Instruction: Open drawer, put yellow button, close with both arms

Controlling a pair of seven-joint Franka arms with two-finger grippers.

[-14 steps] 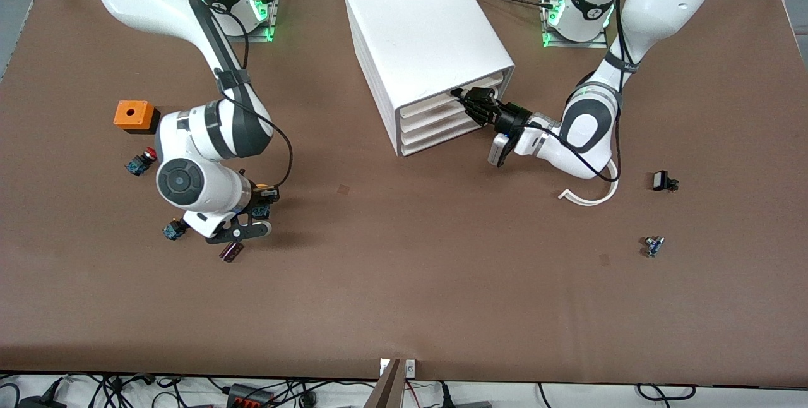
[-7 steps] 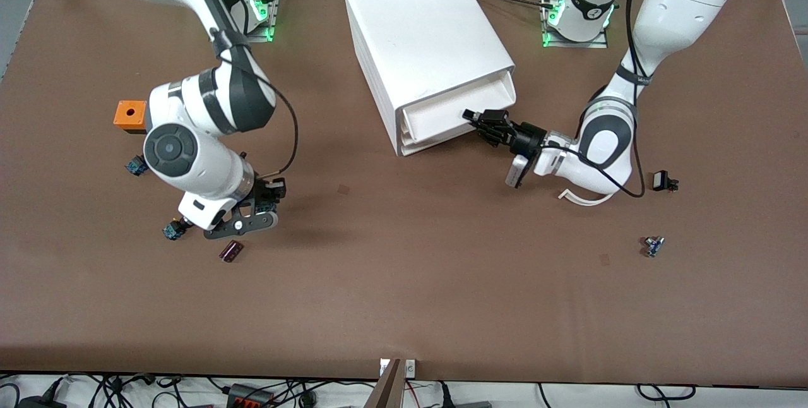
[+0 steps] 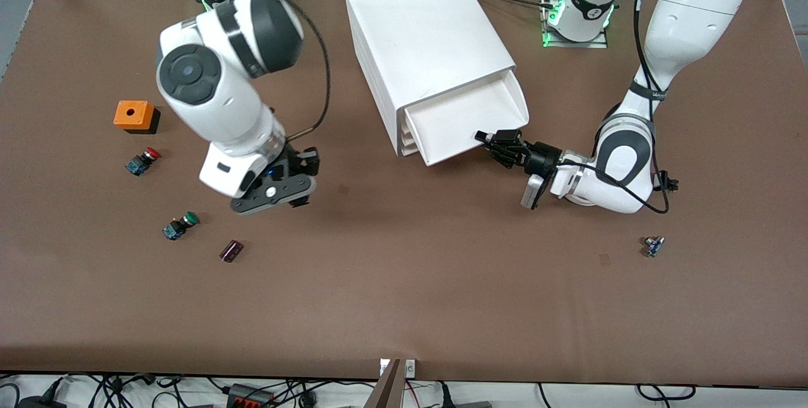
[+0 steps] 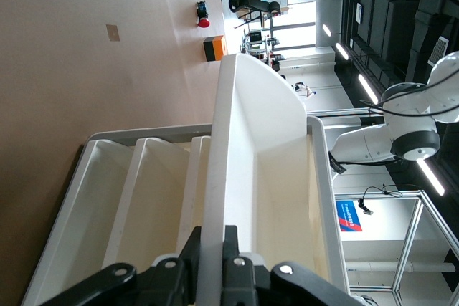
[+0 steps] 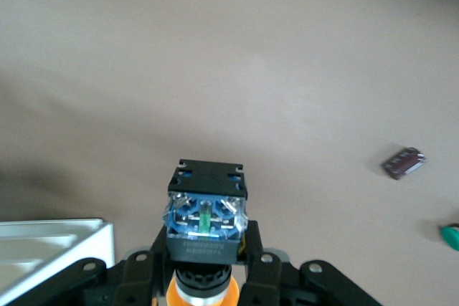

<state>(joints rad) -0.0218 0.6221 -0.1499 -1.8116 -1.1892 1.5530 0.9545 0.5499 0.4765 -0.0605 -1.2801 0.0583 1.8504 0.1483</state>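
The white cabinet (image 3: pixel 423 29) stands at the robots' side of the table, between the two bases. Its top drawer (image 3: pixel 461 150) is pulled partway out and looks empty. My left gripper (image 3: pixel 499 141) is shut on the drawer's front wall; the left wrist view shows both fingers pinching that thin white wall (image 4: pixel 219 177). My right gripper (image 3: pixel 297 174) is up over the table between the cabinet and the loose buttons. It is shut on the yellow button (image 5: pixel 206 213), gripping its black and blue body with the orange cap (image 5: pixel 203 295) toward the wrist. The front view mostly hides the button.
An orange box (image 3: pixel 134 115), a red-capped button (image 3: pixel 142 160), a green-capped button (image 3: pixel 178 225) and a small dark purple cylinder (image 3: pixel 231 251) lie toward the right arm's end. A small part (image 3: pixel 653 246) lies toward the left arm's end.
My left gripper has drawn the top drawer out of the cabinet. My right arm has risen with the yellow button and swung toward the cabinet, uncovering the red and green buttons.
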